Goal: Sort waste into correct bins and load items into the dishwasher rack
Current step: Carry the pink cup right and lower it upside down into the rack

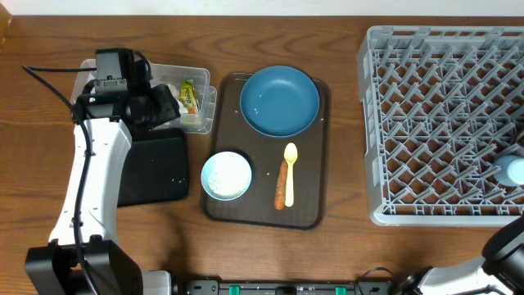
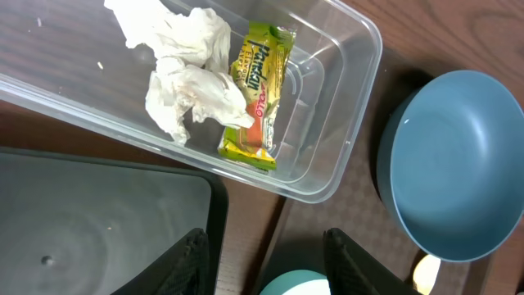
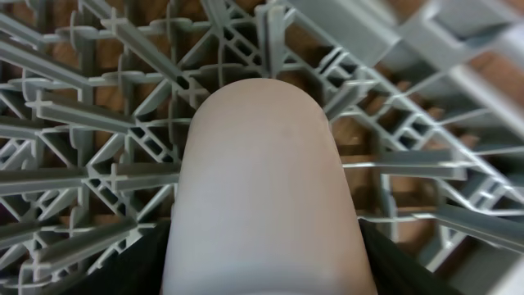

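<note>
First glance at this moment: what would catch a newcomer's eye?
The large square grey lattice dishwasher rack fills the table's right side, and the right wrist view is dominated by a pale pink cup held in the right gripper above its grid. At centre a blue bowl sits on a flat brown tray, while the left gripper hangs open near a clear plastic tub holding crumpled white tissues and a green-yellow snack wrapper.

The white left arm [image 1: 86, 176] reaches forward over the worktop, the left tool [image 2: 266, 250] spread wide; the right tool [image 3: 262, 274] clasps a pale pink rounded cup [image 3: 260, 164].
</note>
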Motion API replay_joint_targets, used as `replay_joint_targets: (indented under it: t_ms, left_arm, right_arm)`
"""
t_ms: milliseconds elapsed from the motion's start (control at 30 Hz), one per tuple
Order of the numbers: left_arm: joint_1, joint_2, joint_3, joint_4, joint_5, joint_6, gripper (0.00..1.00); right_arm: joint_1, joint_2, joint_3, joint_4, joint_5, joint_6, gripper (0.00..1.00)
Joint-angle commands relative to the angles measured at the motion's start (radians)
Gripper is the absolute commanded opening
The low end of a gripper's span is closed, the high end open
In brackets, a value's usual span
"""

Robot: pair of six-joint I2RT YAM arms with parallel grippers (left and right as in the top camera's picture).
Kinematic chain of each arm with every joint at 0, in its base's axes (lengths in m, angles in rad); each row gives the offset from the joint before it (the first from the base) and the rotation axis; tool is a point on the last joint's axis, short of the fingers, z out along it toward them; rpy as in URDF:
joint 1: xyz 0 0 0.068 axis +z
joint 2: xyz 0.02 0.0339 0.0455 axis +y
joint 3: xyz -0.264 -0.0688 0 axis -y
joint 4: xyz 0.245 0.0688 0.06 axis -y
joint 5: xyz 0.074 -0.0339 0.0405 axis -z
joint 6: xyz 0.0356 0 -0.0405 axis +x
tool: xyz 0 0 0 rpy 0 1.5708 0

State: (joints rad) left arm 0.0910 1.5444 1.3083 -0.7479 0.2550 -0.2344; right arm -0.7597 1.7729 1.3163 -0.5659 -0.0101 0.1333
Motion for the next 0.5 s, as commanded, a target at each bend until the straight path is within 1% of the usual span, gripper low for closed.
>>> replay_joint_targets:
  t_ms: [0, 33, 67, 267, 467]
  left_arm:
    - [0.003, -0.005, 0.005, -0.005, -0.013, 0.013, 0.48]
    - [0.003, -0.005, 0.005, -0.005, -0.013, 0.013, 0.48]
    - [0.003, -0.005, 0.005, -0.005, -0.013, 0.013, 0.47]
    - [0.003, -0.005, 0.005, -0.008, -0.013, 0.013, 0.48]
    - [0.003, -0.005, 0.005, -0.007, -0.013, 0.013, 0.48]
  right_arm:
    - [-0.006, -0.001, 0.027, 0.031, -0.081, 0.011, 0.89]
    - [-0.006, -0.009, 0.027, 0.044, -0.095, 0.011, 0.95]
    - [-0.006, -0.019, 0.027, 0.058, -0.107, 0.011, 0.99]
    - [-0.005, -0.113, 0.027, 0.148, -0.181, 0.012, 0.99]
    - [0.020, -0.181, 0.027, 0.161, -0.345, 0.011, 0.99]
